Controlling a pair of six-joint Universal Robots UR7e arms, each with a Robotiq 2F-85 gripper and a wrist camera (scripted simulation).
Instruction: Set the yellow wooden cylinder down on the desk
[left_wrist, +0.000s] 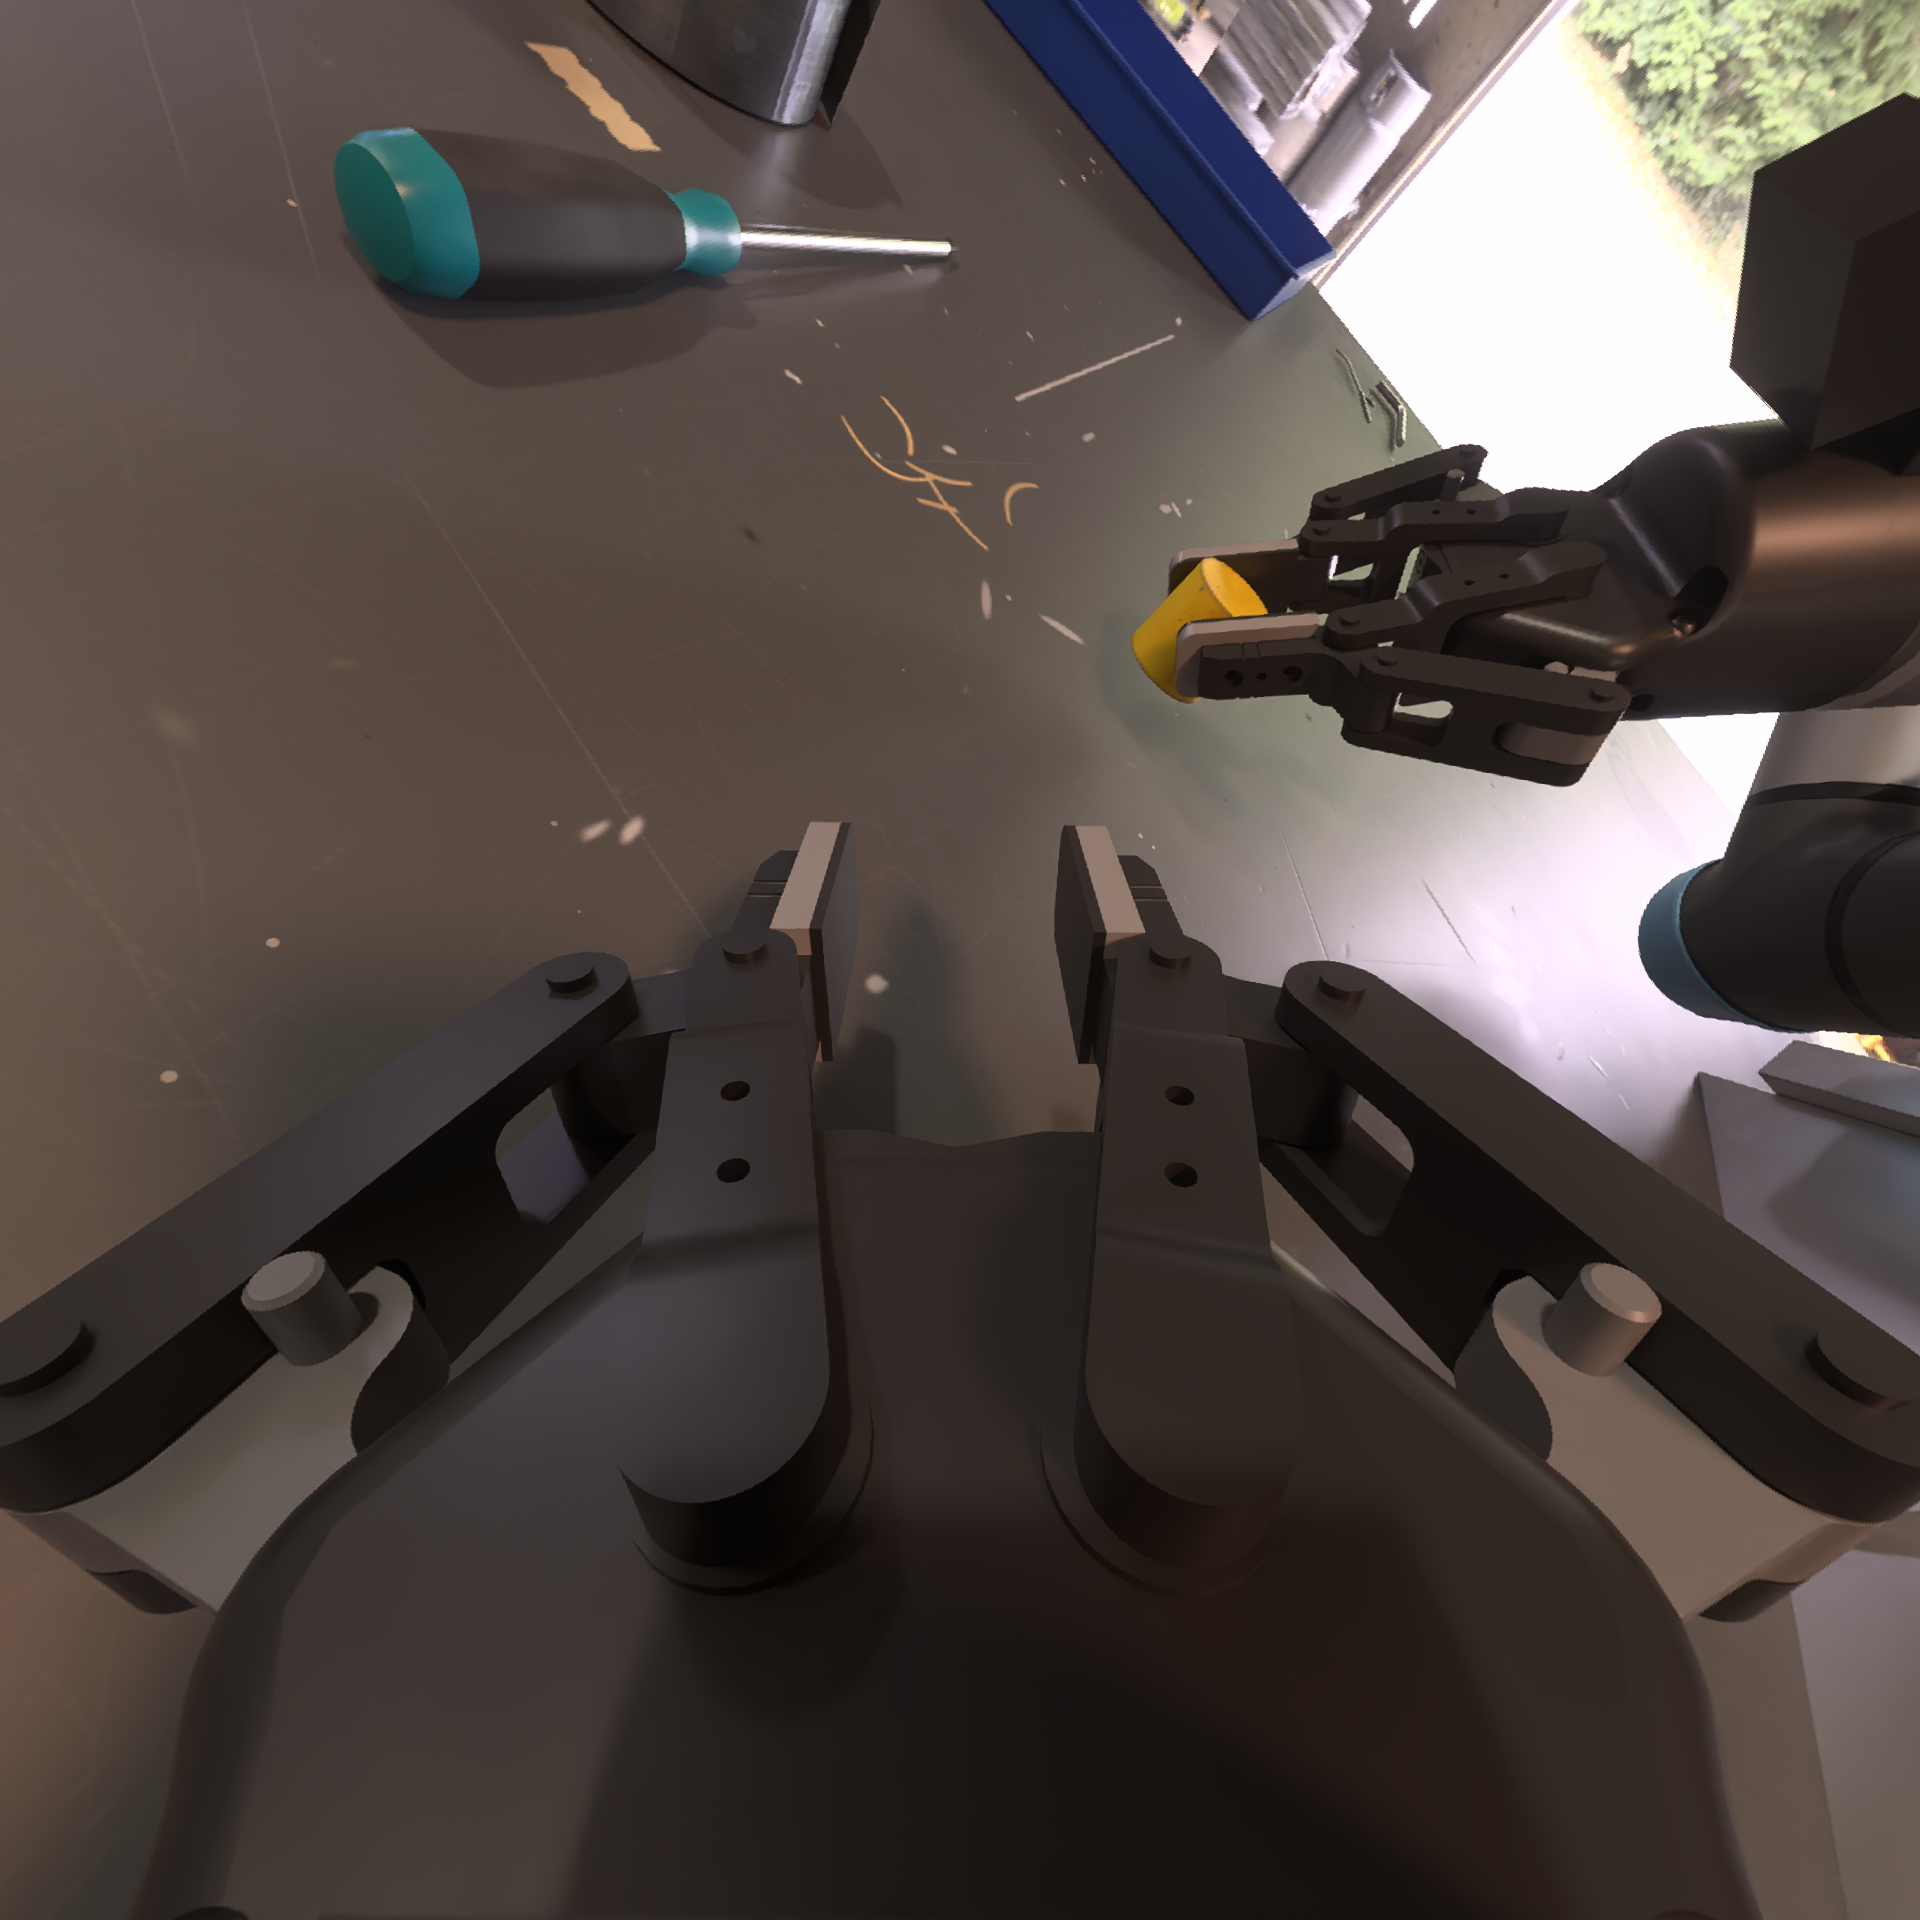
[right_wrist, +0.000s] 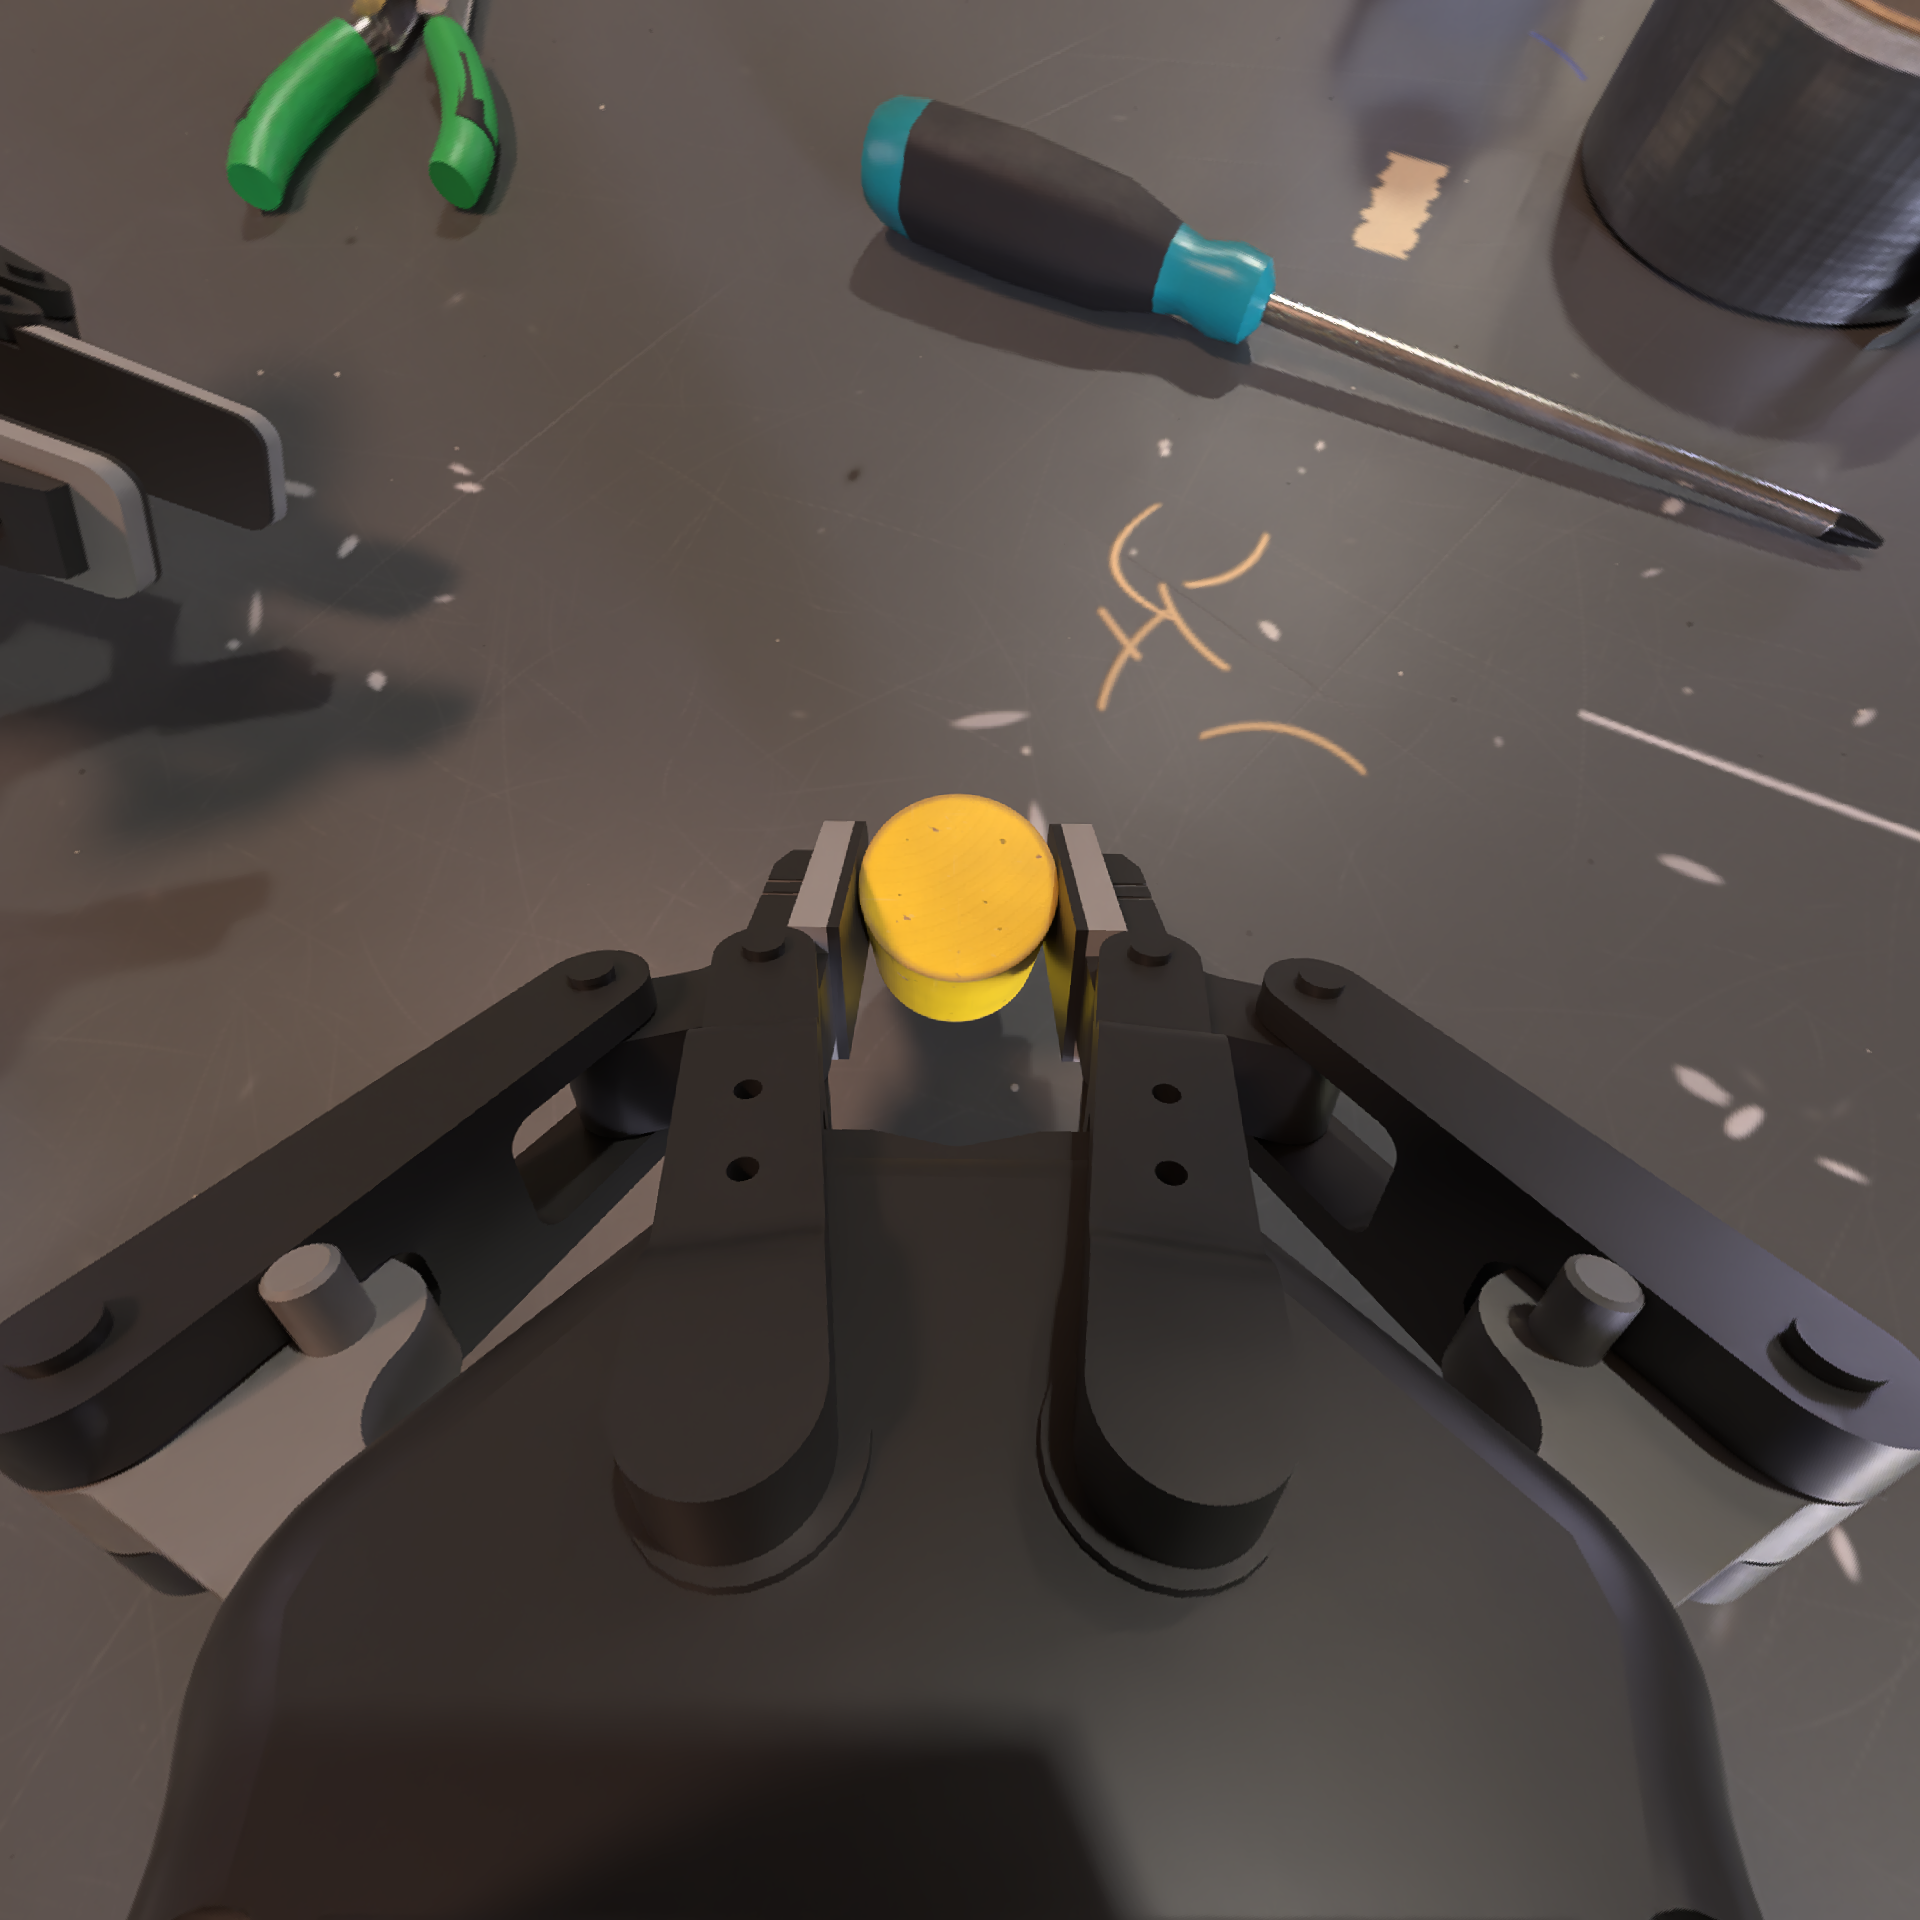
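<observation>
The yellow wooden cylinder (right_wrist: 956, 899) stands upright between the pads of my right gripper (right_wrist: 956, 868), which is shut on its sides. In the left wrist view the cylinder (left_wrist: 1164, 634) and the right gripper (left_wrist: 1184, 613) hang low over the dark grey desk (left_wrist: 416, 623), near its right edge. I cannot tell whether the cylinder's bottom touches the desk (right_wrist: 623, 623). My left gripper (left_wrist: 956, 894) is open and empty, a little above the desk. Its fingers (right_wrist: 156, 457) show at the left edge of the right wrist view.
A teal-and-black screwdriver (right_wrist: 1060, 218) lies on the desk beyond the cylinder and also shows in the left wrist view (left_wrist: 540, 223). Green-handled pliers (right_wrist: 364, 114) lie at the far left. A dark tape roll (right_wrist: 1766, 166) stands at the far right. A blue rail (left_wrist: 1164, 145) borders the desk.
</observation>
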